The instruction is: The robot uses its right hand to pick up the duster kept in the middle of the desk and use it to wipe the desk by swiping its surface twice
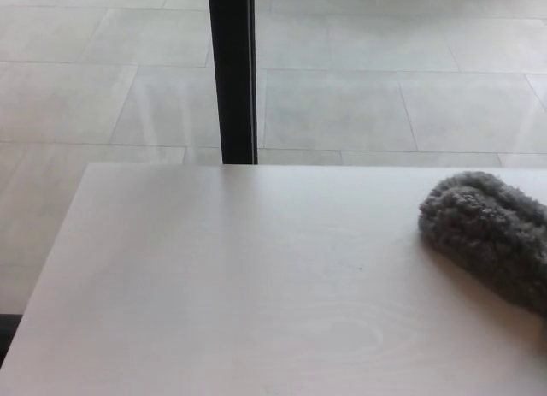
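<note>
A fluffy grey duster [487,233] lies on the pale desk [239,285] at the right edge of the head view, its right end cut off by the frame. Neither of my hands shows in this view. Whatever holds the duster is hidden beyond the picture's right edge.
A black vertical post [232,71] stands behind the desk's far edge. A light tiled floor [385,71] lies beyond the desk. The desk's left edge runs diagonally down toward the lower left.
</note>
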Motion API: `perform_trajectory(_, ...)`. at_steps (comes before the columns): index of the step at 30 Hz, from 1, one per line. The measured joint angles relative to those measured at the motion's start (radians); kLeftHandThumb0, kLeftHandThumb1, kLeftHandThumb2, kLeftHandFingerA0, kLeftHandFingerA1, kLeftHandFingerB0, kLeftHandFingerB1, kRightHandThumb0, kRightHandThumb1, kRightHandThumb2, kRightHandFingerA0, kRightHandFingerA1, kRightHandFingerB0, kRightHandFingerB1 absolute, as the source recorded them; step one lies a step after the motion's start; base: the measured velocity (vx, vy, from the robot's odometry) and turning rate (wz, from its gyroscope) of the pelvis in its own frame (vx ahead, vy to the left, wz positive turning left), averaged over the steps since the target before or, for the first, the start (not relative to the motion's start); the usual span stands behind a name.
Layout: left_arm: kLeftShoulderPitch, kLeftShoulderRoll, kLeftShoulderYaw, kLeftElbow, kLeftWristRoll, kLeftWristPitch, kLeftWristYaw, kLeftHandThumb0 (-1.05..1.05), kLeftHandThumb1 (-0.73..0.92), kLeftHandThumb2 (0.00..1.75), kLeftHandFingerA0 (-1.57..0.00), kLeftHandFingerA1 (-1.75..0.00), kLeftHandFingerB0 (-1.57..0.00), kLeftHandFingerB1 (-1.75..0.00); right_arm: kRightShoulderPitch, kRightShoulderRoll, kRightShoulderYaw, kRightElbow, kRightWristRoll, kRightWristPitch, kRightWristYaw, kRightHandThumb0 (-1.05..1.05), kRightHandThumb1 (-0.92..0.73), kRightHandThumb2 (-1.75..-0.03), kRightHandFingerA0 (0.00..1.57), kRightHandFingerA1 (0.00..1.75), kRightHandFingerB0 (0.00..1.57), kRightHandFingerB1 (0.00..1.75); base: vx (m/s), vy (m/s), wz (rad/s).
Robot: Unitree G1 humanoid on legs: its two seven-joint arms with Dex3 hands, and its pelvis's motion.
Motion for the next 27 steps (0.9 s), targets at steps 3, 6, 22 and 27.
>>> perform_trajectory(3, 0.012, -0.002, 0.004, 0.0, 0.0, -0.001, 0.0, -0.4, 0.66, 0.59, -0.69, -0.58, -0.62, -0.47, 0.006, -0.004, -0.022, 0.004, 0.021, 0.017, 0.009, -0.49, -0.62, -0.62, 0.79, 1.71, 0.77, 1.07, 0.0, 0.0, 0.0)
perform_trajectory(6, 0.025, -0.002, 0.004, -0.003, 0.001, -0.002, 0.0, -0.42, 0.63, 0.59, -0.69, -0.58, -0.62, -0.48, 0.015, -0.003, -0.041, 0.003, 0.037, 0.036, 0.008, -0.48, -0.6, -0.63, 0.71, 1.59, 0.72, 0.8, 0.0, 0.0, 0.0)
perform_trajectory(22, 0.036, -0.006, 0.001, -0.01, 0.002, -0.008, 0.0, -0.42, 0.67, 0.6, -0.66, -0.55, -0.62, -0.48, -0.019, 0.047, -0.159, -0.024, 0.137, 0.057, 0.093, -0.78, -0.55, -0.94, 0.26, 0.66, 0.0, 0.15, 0.0, 0.0, 0.0)
perform_trajectory(27, 0.037, -0.007, 0.001, -0.009, 0.002, -0.008, 0.0, -0.44, 0.67, 0.6, -0.68, -0.58, -0.62, -0.48, -0.03, 0.042, -0.19, -0.053, 0.16, 0.047, 0.147, -1.05, -0.61, -1.03, 0.0, 0.19, 0.0, 0.0, 0.0, 0.0, 0.0)
